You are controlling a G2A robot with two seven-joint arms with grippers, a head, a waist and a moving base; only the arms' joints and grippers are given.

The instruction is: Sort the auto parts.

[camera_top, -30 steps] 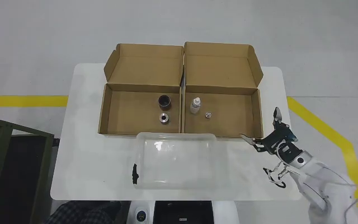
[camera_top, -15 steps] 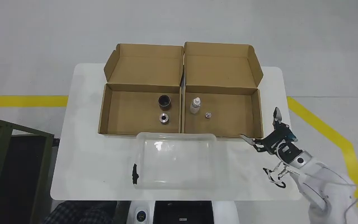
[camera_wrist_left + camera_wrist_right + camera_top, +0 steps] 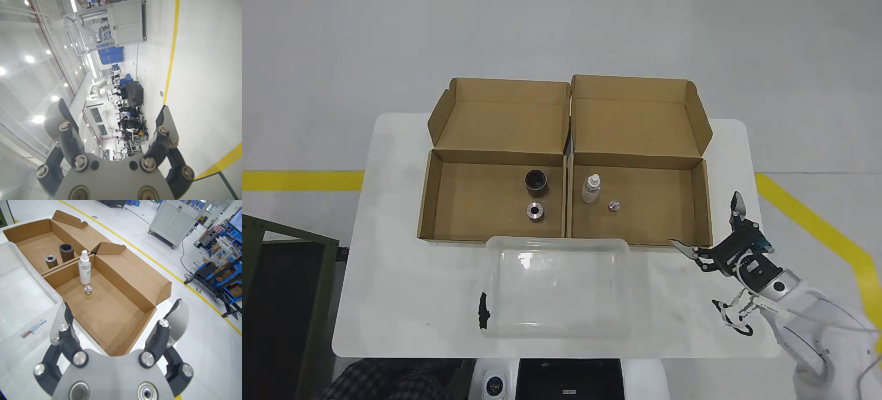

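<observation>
Your left gripper (image 3: 112, 105): two dark fingers (image 3: 65, 113) spread wide, nothing between them. Straight ahead of gripper, at 12 o'clock, you face factory hall, seen tilted: dark workbench (image 3: 133, 92), then blue cabinets (image 3: 111, 55) and grey framed enclosure (image 3: 121, 24) farther off. Yellow floor line (image 3: 171, 56) at 1 o'clock, crossing white floor (image 3: 208, 75). Ceiling lights (image 3: 30, 59) at 10 o'clock.

I see a white worktop (image 3: 392, 250). The cardboard boxes (image 3: 472, 200) are plain brown, the bin (image 3: 557, 240) clear. Inside the boxes: a black cylinder (image 3: 535, 181), a silver-grey cylinder (image 3: 533, 211), a clear spray bottle (image 3: 591, 187) capped white, and a yellowish vial (image 3: 613, 206) topped silver.
</observation>
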